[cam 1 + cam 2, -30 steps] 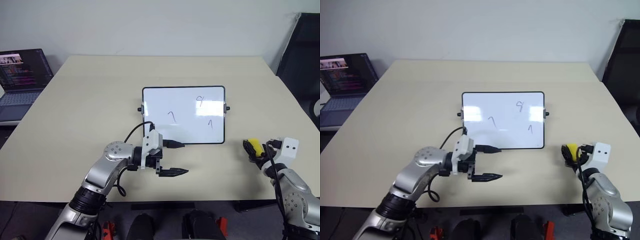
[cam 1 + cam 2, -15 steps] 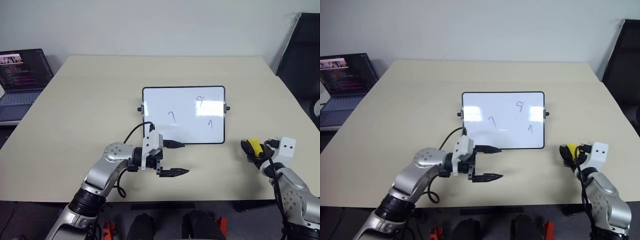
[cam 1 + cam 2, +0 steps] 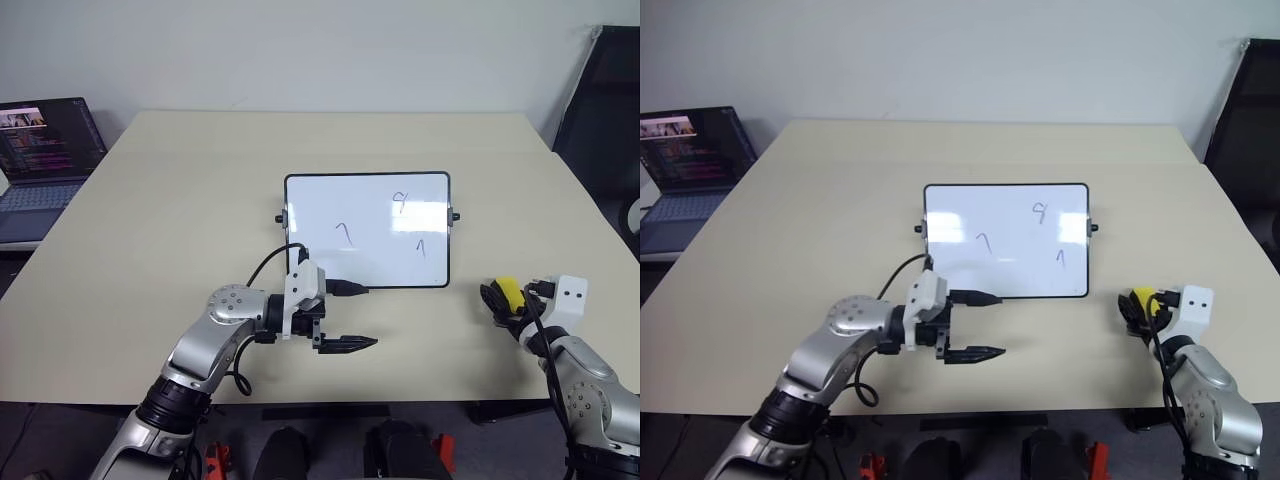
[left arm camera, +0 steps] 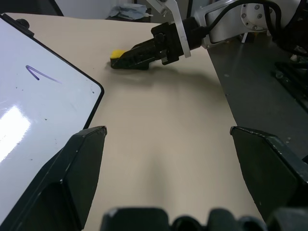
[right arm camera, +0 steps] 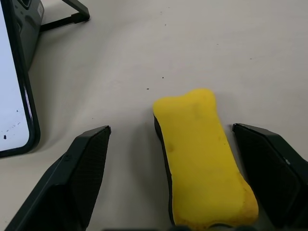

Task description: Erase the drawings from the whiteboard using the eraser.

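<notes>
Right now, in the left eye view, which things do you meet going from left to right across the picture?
laptop → left gripper → whiteboard, with its drawings → eraser, lying between the open fingers of the right gripper.

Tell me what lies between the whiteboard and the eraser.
Only bare table: in the left eye view, nothing sits between the whiteboard and the eraser, which lies between the open fingers of the right gripper.
</notes>
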Robot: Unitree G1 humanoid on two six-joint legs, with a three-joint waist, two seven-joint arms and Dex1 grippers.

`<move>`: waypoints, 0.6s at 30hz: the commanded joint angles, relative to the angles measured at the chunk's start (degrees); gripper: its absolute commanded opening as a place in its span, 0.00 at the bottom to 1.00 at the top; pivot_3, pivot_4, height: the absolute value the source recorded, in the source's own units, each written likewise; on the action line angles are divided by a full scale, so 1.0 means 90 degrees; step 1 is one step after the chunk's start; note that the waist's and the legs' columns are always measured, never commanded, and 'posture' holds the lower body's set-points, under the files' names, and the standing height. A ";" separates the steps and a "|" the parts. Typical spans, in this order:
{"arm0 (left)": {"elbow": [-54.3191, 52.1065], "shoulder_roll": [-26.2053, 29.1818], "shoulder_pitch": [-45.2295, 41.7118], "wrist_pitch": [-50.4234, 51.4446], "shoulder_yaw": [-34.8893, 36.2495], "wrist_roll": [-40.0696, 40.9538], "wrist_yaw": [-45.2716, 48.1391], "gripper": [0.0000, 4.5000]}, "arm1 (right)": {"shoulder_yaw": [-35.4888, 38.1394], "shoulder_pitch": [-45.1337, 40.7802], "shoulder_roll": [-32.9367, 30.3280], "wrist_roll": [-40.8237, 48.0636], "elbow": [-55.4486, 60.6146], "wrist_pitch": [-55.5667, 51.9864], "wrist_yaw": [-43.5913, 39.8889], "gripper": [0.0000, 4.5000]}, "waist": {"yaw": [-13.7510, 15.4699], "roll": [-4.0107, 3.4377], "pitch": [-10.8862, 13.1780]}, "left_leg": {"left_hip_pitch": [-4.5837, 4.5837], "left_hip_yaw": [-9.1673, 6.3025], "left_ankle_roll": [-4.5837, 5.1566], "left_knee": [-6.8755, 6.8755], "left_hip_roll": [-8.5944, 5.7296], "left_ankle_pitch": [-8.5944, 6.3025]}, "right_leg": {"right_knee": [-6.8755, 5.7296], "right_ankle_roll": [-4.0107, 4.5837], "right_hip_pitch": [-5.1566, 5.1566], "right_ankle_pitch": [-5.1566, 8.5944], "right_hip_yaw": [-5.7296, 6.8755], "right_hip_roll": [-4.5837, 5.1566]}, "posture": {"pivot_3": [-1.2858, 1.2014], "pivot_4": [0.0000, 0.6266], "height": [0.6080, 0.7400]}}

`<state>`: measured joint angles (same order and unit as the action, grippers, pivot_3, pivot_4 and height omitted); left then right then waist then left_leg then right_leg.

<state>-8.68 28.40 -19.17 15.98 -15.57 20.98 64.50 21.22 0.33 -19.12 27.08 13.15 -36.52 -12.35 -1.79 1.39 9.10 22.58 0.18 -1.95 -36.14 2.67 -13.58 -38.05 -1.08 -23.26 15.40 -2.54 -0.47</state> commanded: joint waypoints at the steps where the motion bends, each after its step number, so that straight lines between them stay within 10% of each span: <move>1: -0.0130 -0.0019 -0.0054 -0.0099 0.0080 0.0017 -0.0004 1.00 | 0.0084 -0.0074 -0.0078 -0.0037 0.0048 0.0150 -0.0008 0.99 | 0.0000 0.0000 0.0000 | 0.0000 0.0000 0.0000 0.0000 0.0000 0.0000 | 0.0000 0.0000 0.0000 0.0000 0.0000 0.0000 | 0.52 0.24 1.00; 8: -0.0103 -0.0021 -0.0027 -0.0190 0.0074 -0.0032 -0.0027 1.00 | 0.0159 -0.0081 -0.0060 -0.0034 -0.0057 0.0179 0.0054 0.99 | 0.0000 0.0000 0.0000 | 0.0000 0.0000 0.0000 -0.0001 0.0000 0.0000 | 0.0000 0.0000 0.0000 0.0000 0.0000 0.0000 | 0.52 0.24 1.00; 18: -0.0036 -0.0080 -0.0054 -0.0259 0.0078 -0.0066 -0.0038 1.00 | 0.0190 -0.0083 -0.0054 0.0015 -0.0088 0.0230 0.0058 0.28 | 0.0000 0.0000 0.0000 | 0.0000 0.0000 0.0000 -0.0001 0.0000 0.0000 | -0.0001 0.0000 0.0000 0.0000 -0.0001 -0.0001 | 0.52 0.24 1.00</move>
<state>-8.49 27.92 -19.16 14.57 -15.57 20.22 64.31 21.50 0.03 -19.13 27.05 11.45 -35.56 -11.84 -1.79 1.39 9.10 22.58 0.18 -1.95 -36.15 2.67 -13.58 -38.06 -1.08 -23.26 15.40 -2.55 -0.47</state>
